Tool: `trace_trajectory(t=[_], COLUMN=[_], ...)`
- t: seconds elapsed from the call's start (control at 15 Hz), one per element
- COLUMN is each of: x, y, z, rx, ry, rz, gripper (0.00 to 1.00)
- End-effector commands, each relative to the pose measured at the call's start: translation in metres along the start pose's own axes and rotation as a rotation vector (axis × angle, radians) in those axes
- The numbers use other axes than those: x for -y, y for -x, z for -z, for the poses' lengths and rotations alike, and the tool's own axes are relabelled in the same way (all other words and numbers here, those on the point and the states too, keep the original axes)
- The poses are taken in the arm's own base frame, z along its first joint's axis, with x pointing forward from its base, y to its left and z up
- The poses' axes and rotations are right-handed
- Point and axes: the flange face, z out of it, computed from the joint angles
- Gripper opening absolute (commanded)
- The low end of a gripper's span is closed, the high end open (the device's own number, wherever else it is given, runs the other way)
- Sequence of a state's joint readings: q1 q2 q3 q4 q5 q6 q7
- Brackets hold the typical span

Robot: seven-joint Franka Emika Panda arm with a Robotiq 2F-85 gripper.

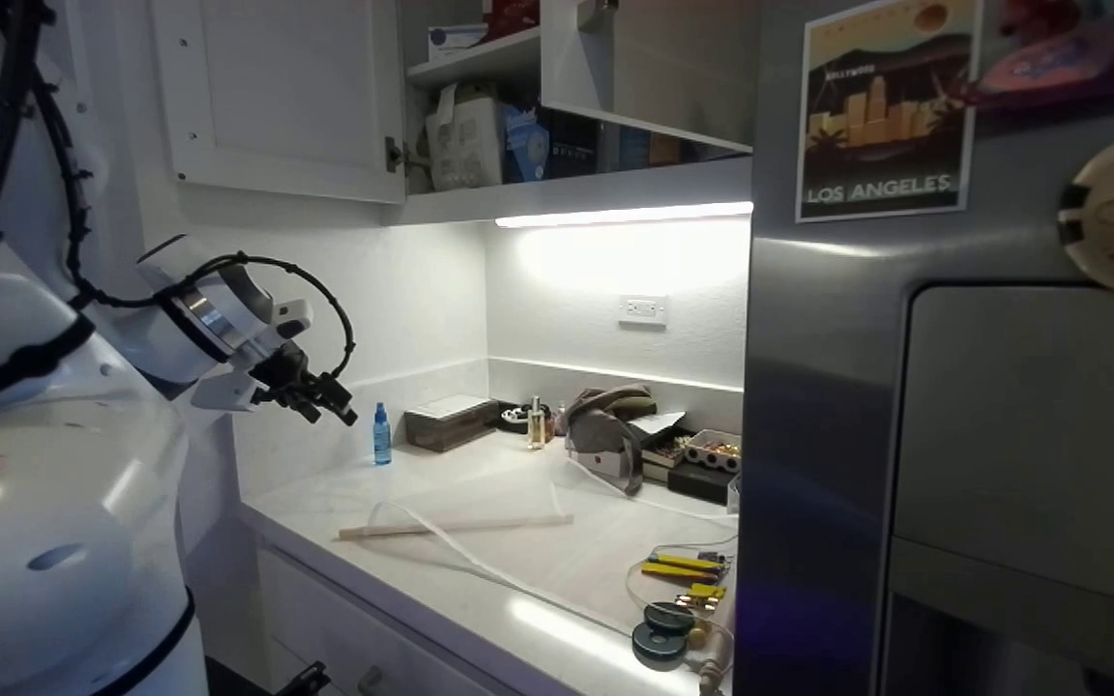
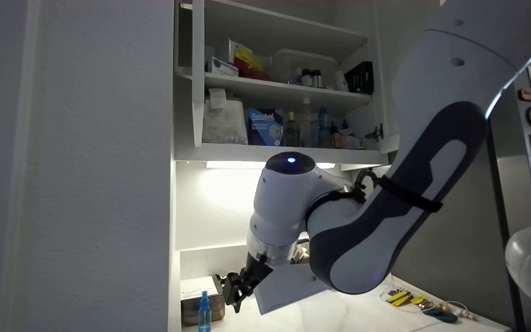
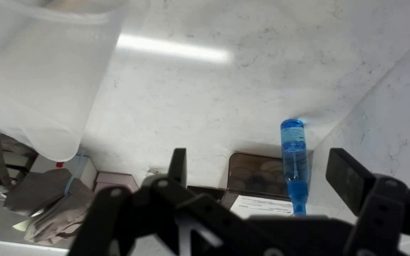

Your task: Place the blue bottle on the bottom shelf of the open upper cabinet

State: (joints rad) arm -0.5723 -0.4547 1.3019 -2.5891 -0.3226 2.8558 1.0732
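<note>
The slim, translucent blue plastic bottle [image 3: 294, 163] stands beyond the wide-parted, blocky black fingers [image 3: 349, 181]; probably light (slippery, perhaps), best gripped mid-body.

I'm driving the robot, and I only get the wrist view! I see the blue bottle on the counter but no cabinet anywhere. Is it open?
Observer: Yes, in both exterior views the upper cabinet stands open.
Operator: Yay! What's on its bottom shelf?
Observer: In an exterior view, it holds a blue box and several bottles, among other things.
Operator: To me it looks like the blue bottle is inside my end effector. Have I got it?
Observer: No, both exterior views show a gap between them.
</note>
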Motion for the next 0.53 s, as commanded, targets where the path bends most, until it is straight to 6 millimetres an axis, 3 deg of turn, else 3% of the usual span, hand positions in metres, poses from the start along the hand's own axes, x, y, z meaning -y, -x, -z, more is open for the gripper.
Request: trace_trajectory(t=[0.0,0.47], x=[0.015,0.027], y=[-0.02,-0.029], z=[-0.019,-0.076], rx=[-0.016,-0.025], ry=[-0.079,-0.193], rz=[0.0,0.004], gripper=[1.0,1.0])
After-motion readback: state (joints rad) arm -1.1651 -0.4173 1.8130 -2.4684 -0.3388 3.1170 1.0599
